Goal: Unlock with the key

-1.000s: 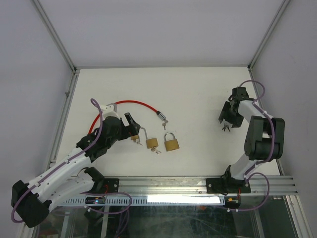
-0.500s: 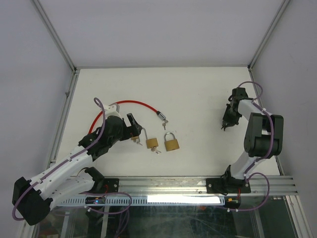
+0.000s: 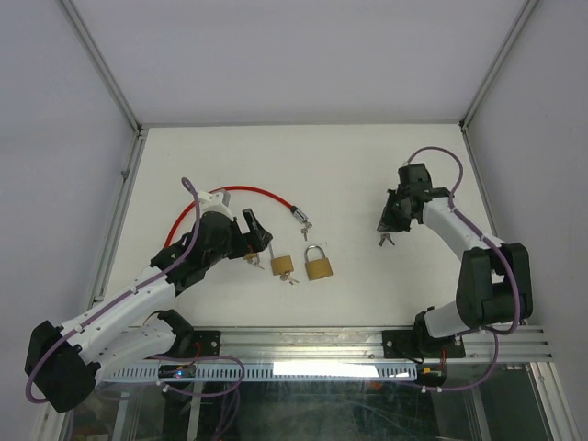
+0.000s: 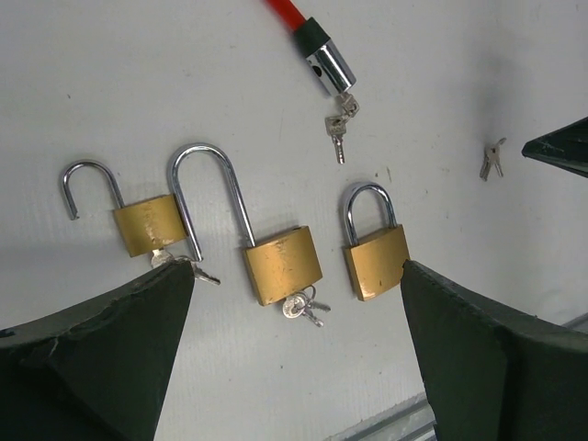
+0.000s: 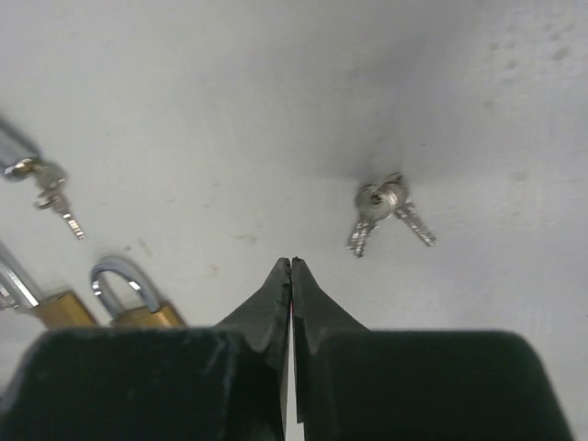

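Note:
A closed brass padlock (image 3: 318,263) (image 4: 377,263) (image 5: 138,308) lies on the white table. Left of it lie a long-shackle padlock (image 3: 282,265) (image 4: 282,265), open with keys (image 4: 303,308) in it, and a small open padlock (image 4: 147,225). A loose pair of keys (image 3: 386,241) (image 5: 381,211) (image 4: 491,161) lies flat on the table to the right. My right gripper (image 3: 390,226) (image 5: 291,264) is shut on nothing, its tips just short of those keys. My left gripper (image 3: 251,241) (image 4: 296,268) hangs wide open above the padlocks.
A red cable lock (image 3: 241,190) curves across the left of the table. Its metal end (image 4: 329,64) has keys (image 4: 337,124) (image 5: 50,197) in it. Metal frame rails (image 3: 124,197) border the table, and a rail (image 3: 367,342) runs along the near edge.
My right gripper has closed and its arm has swung left toward the middle. The loose keys now lie further left, by its tips. The left arm has edged slightly right.

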Tool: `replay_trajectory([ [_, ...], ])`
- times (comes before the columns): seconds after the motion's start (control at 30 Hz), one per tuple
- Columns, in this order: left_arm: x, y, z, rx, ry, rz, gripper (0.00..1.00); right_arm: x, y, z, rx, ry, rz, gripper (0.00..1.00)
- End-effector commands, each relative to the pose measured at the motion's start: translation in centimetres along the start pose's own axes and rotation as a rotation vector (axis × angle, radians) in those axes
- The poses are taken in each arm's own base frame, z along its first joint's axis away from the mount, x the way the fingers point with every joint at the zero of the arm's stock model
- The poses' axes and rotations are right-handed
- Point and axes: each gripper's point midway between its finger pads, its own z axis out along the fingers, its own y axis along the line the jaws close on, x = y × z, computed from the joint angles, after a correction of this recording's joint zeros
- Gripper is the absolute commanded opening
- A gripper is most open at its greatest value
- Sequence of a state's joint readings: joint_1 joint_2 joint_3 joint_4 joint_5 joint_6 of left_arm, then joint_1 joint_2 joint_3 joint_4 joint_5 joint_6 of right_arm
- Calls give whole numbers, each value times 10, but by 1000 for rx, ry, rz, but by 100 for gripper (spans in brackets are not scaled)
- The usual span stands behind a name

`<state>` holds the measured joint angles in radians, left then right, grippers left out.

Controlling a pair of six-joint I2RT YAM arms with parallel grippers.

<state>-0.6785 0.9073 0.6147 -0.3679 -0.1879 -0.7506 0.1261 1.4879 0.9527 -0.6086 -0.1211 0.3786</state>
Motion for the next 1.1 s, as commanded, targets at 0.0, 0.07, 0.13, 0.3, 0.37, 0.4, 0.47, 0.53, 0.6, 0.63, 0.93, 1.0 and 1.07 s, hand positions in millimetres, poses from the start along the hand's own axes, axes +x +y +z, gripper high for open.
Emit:
replay_trajectory([
  [0.0,-28,-39,-6,149,-63,6,99,-5,46,-20,-117,-93,48,0],
  [0.07,-28,-42,-5,159,-56,11,99,-3,50,-22,-108,-108,41,0],
  [0.13,-27,-43,-4,165,-48,15,99,-2,51,-20,-94,-111,18,0],
  [0.3,-24,-42,-3,164,-39,18,99,0,10,-6,131,-77,-38,24],
  [0.37,-23,-42,-3,164,-38,16,99,-3,1,-2,187,-74,-62,34],
  [0.4,-22,-41,-3,165,-37,15,99,-4,-1,0,205,-72,-72,38],
  [0.47,-22,-41,-4,163,-36,14,99,-9,-4,2,230,-70,-87,44],
  [0.53,-21,-40,-3,159,-32,14,99,-16,-3,4,241,-74,-97,47],
  [0.6,-20,-39,-3,155,-31,17,99,-20,-4,7,267,-65,-102,49],
  [0.63,-20,-38,-3,152,-28,19,99,-21,-6,10,280,-60,-104,50],
  [0.93,-20,-37,-1,143,-25,31,99,-15,-13,39,316,5,-92,46],
  [1.0,-20,-37,-1,141,-24,31,99,-11,-13,42,307,21,-87,40],
  [1.07,-20,-37,-2,143,-25,31,99,-8,-10,42,288,27,-83,30],
])
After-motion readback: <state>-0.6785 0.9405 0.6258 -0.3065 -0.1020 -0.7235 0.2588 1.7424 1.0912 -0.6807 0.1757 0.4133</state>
